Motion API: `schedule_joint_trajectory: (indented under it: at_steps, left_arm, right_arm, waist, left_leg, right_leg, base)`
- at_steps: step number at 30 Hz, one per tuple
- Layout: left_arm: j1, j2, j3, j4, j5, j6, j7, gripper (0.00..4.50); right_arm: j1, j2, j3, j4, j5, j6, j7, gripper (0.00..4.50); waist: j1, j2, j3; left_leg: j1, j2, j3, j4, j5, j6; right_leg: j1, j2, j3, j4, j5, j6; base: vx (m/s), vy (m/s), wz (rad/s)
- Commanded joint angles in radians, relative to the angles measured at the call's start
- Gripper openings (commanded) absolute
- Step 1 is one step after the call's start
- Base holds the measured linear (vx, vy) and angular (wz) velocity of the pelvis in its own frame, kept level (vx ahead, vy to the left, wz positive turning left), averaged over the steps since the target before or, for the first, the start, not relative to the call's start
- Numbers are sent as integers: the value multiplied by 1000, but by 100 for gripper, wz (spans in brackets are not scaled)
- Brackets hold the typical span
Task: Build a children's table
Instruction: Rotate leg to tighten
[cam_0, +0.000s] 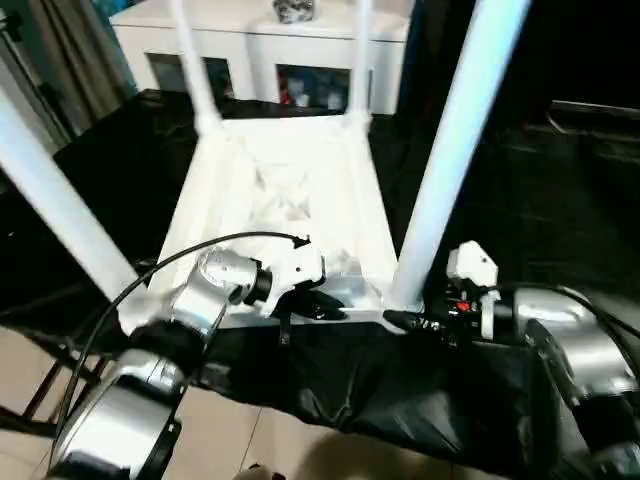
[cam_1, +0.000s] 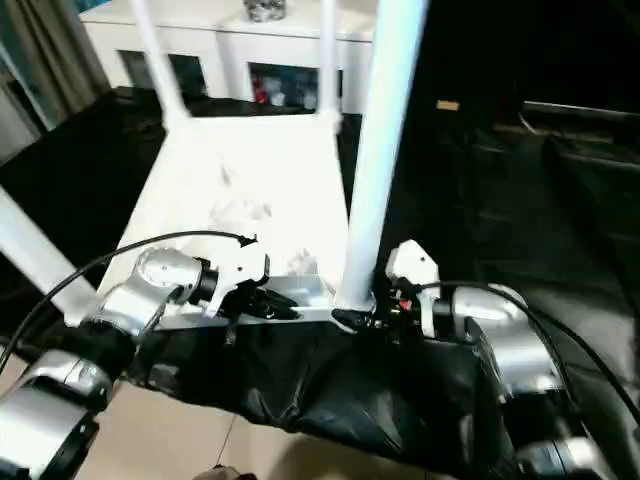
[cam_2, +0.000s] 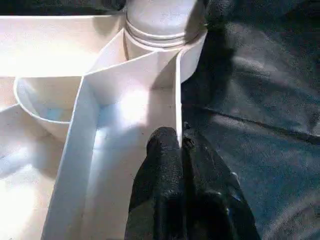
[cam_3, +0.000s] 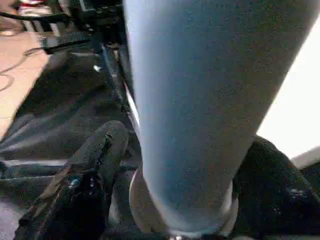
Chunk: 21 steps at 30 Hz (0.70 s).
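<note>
The children's table lies upside down on the black work table, its white ribbed underside (cam_0: 280, 190) facing up. Four white legs stand in its corner sockets: near right leg (cam_0: 455, 150), near left leg (cam_0: 50, 190), and two far legs (cam_0: 193, 70) (cam_0: 360, 60). My left gripper (cam_0: 325, 305) is shut on the thin wall of the tabletop's near rim (cam_2: 177, 115), with black fingers (cam_2: 165, 165) pinching it. My right gripper (cam_0: 400, 320) straddles the base of the near right leg (cam_3: 200, 100), one finger (cam_3: 95, 165) on each side, not yet closed on it.
The black-covered work table (cam_0: 520, 200) stretches to the right and far side, and its cloth hangs over the near edge. A white glass-door cabinet (cam_0: 250, 50) stands behind it. Tiled floor (cam_0: 230, 440) shows below. A black cable (cam_0: 200, 250) arcs over my left forearm.
</note>
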Motion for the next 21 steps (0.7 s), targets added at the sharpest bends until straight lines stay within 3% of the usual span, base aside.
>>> schedule_joint_trajectory:
  at_steps: [1,4,5,8,12,19,21]
  left_arm:
    - [-36,-4,5,-1,-14,-27,-17,0]
    - [-43,-2,4,17,-12,-39,-21,0]
    - [-46,1,5,32,-12,-52,-25,0]
    - [-46,4,6,40,-11,-59,-29,0]
    - [-46,10,12,61,-8,-74,-28,0]
    - [-52,7,21,80,-9,-68,-9,0]
    - [-52,-3,24,79,4,-41,45,0]
  right_arm:
    - [-5,5,23,12,7,-6,40,303]
    - [-19,6,32,39,6,-21,56,280]
    - [-28,10,38,57,5,-30,68,271]
    - [-33,15,42,68,0,-40,71,248]
    - [-42,23,53,93,-5,-62,88,210]
    - [-34,39,54,102,-1,-69,73,195]
    - [2,63,36,66,10,-37,10,195]
  waist:
    - [0,-16,-72]
    - [4,-17,-72]
    - [5,-31,-72]
    - [11,-25,-70]
    - [16,-31,-68]
    - [16,-26,-66]
    - [17,-25,-64]
  left_leg:
    - [21,46,-20,-60,-193,89]
    - [21,47,-20,-58,-180,99]
    - [20,47,-18,-59,-178,101]
    - [22,50,-19,-60,-191,93]
    - [23,51,-20,-63,-208,80]
    - [23,50,-20,-65,-225,69]
    - [25,51,-21,-68,-237,64]
  right_leg:
    - [49,-57,35,-59,-132,-273]
    - [49,-59,34,-58,-118,-280]
    - [51,-59,34,-59,-121,-278]
    - [47,-61,35,-60,-166,-270]
    - [45,-62,36,-62,-194,-261]
    - [46,-62,36,-64,-199,-259]
    - [44,-62,37,-66,-217,-255]
  base:
    - [0,0,0]
    - [0,0,0]
    - [0,0,0]
    - [0,0,0]
    - [0,0,0]
    - [0,0,0]
    - [0,0,0]
